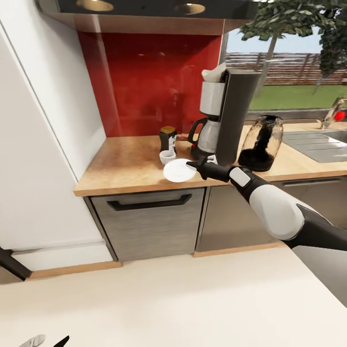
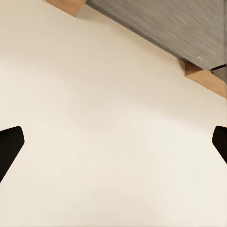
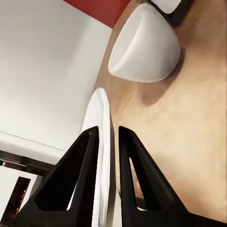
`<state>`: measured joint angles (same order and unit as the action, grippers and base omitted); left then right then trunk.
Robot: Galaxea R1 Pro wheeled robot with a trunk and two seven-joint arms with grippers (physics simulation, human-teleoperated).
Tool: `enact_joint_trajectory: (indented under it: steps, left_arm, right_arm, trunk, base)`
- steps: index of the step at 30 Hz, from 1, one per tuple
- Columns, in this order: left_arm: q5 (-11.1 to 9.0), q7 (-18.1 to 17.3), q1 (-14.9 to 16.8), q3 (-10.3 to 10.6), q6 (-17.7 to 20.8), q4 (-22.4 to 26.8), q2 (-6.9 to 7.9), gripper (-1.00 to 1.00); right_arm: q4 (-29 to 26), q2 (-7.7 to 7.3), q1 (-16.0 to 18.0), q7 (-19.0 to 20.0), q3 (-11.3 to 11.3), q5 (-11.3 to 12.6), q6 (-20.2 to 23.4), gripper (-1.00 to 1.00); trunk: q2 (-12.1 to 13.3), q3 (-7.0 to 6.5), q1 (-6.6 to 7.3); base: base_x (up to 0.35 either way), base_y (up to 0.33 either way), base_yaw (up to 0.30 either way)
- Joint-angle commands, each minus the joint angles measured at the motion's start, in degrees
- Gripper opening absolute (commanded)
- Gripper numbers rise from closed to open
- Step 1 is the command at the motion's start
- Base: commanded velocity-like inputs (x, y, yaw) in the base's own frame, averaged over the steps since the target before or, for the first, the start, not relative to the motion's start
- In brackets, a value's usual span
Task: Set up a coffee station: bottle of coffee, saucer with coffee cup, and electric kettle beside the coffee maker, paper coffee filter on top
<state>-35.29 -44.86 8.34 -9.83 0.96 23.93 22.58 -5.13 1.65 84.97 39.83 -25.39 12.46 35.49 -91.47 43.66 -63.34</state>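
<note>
The coffee maker stands on the kitchen countertop with the paper coffee filter on its top. Left of it are the bottle of coffee and, in front of that, the coffee cup. My right gripper is shut on the rim of the saucer, right in front of the cup near the counter's front edge. The electric kettle sits right of the coffee maker. My left gripper hangs open over the floor. The kitchen shelf runs overhead.
A tall white cabinet bounds the counter on the left. A sink with a faucet lies at the far right. Grey cabinet fronts with a black handle sit under the counter. A red backsplash backs it.
</note>
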Motion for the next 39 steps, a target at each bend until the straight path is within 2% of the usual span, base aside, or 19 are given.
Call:
enact_joint_trajectory:
  steps: [1, 12, 33, 36, 39]
  left_arm:
    - [-0.3, -0.2, 0.0, 0.0, 0.1, 0.0, 0.01, 1.0]
    - [-0.3, -0.2, 0.0, 0.0, 0.2, 0.0, 0.01, 1.0]
    - [-0.3, -0.2, 0.0, 0.0, 0.1, -0.1, 0.01, 1.0]
    - [0.7, 0.5, 0.0, 0.7, -0.2, -1.0, -0.98, 1.0]
    - [0.8, 0.5, 0.0, 0.7, -0.2, -1.7, -1.95, 1.0]
  right_arm:
    - [-0.1, 0.02, 0.0, 0.0, 0.1, 0.7, 0.5, -1.0]
    - [0.0, 0.02, 0.0, 0.0, 0.1, 0.7, 0.5, -1.0]
    - [-0.1, -0.42, -1.3, 0.0, 0.0, 0.7, 0.5, -1.0]
    - [-1.0, 0.56, -0.3, 0.8, 0.8, 1.7, 1.4, -1.0]
    - [-2.0, 1.52, 0.7, 0.9, 1.5, 2.8, 2.4, -1.0]
  trunk:
    - [0.0, 0.05, 0.0]
    - [0.0, 0.05, 0.0]
    - [0.0, 0.05, 0.0]
    - [0.0, 0.05, 0.0]
    - [0.0, 0.05, 0.0]
  base:
    - [0.0, 0.166, -0.28]
    - [0.0, 0.264, -0.118]
    - [0.0, 0.014, -0.257]
    - [0.0, 0.0, 0.0]
    - [0.0, 0.0, 0.0]
